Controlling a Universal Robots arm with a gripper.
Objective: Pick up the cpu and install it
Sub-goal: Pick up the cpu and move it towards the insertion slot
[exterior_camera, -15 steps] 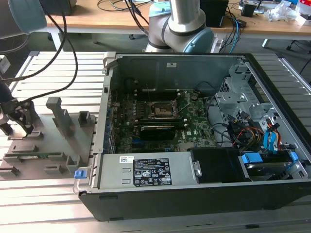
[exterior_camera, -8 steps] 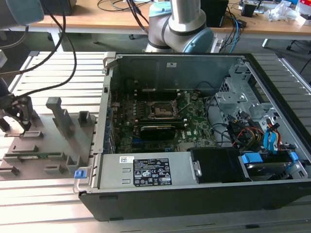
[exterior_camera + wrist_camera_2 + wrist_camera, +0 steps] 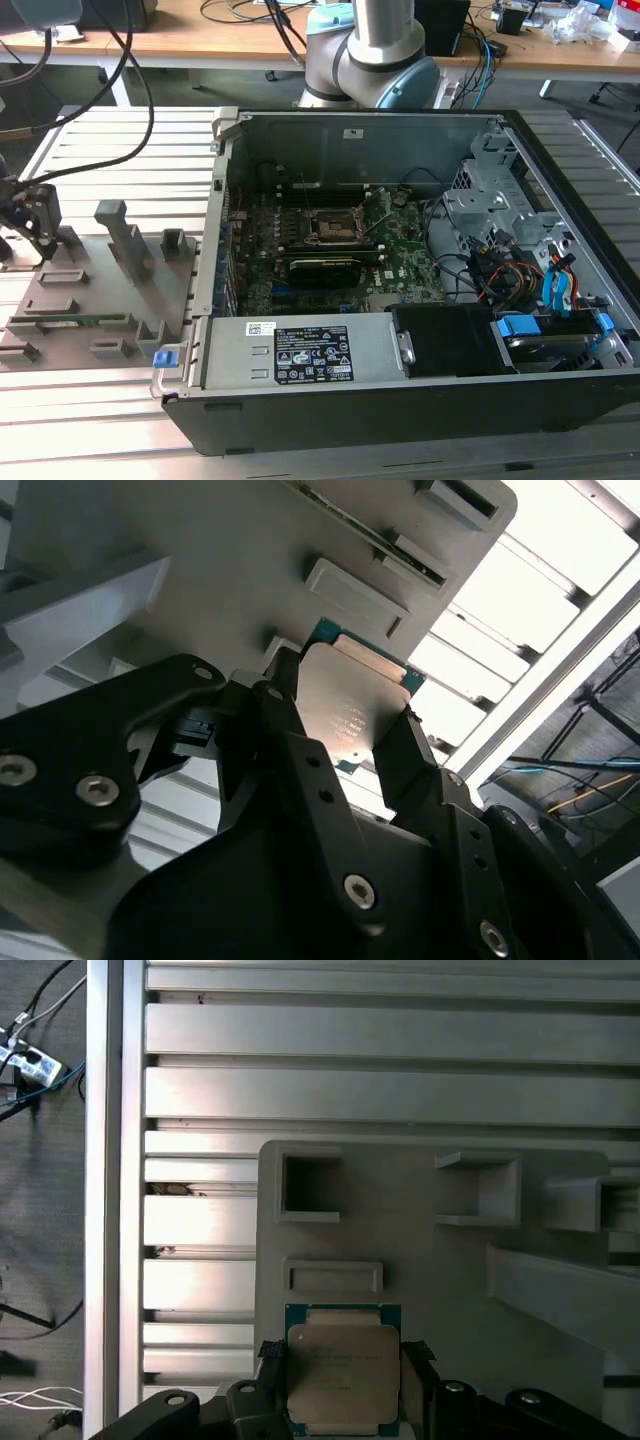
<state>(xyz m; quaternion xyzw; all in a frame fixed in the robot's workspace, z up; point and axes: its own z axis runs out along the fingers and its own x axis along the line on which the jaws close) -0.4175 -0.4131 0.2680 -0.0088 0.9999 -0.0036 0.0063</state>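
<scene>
Pincer [image 3: 345,720] tight on silver, green-rimmed cpu [image 3: 343,1380]

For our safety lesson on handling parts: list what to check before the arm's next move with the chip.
1. Chip sits inside the claw: ok.
2. Fingers press opposite chip edges: ok.
3. Chip lifted clear of the grey tray: cannot tell.
4. Socket inside the computer case open: cannot tell.
5. Case side off, board exposed: ok.
</scene>
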